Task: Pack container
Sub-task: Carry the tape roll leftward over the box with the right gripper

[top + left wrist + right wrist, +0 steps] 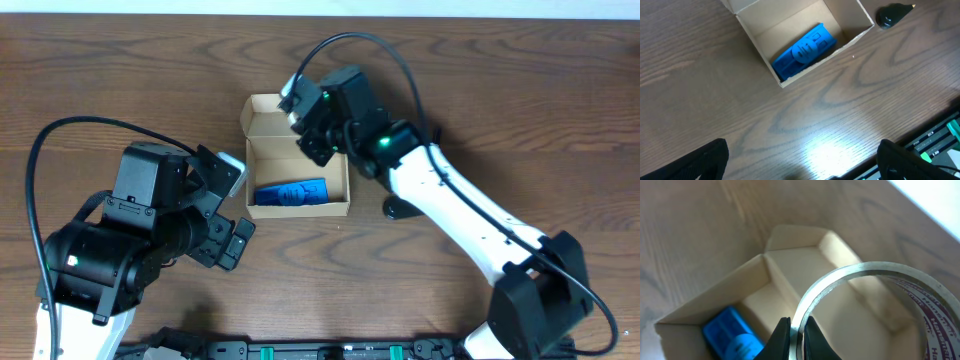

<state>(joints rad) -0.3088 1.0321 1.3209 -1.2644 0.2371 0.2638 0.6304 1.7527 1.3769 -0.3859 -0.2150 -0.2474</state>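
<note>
Container [300,212], a small rectangular tan-brown cardboard box w/ hinged lid flap, sits open on the dark wood-grain table [120,80], roughly mid-way btwn my two arms. Its long axis runs left-right across the table, and the flap is folded back along the far long side. A flat blue plastic rectangular item [290,193] lies inside along the near long wall. The far half of the floor looks bare.

Right gripper [797,335] is squeezed down narrow, pinching the rim of a clear adhesive tape roll w/ maroon print [860,269]. The roll hangs from the pads over the box interior. From the wrist cam, the container is straight below and slightly ahead of the pincer, w/ the ring over the bare far side and not over the blue item.

Left gripper [232,205] is spread wide, holding nothing. It's just beside the box's near-left corner but outside it.

So the right arm is the nearer one, already over the opening. My read: the next move is a short descent into the far half, then release. Risk is the roll landing on edge and leaning on the blue item or the wall.
</note>
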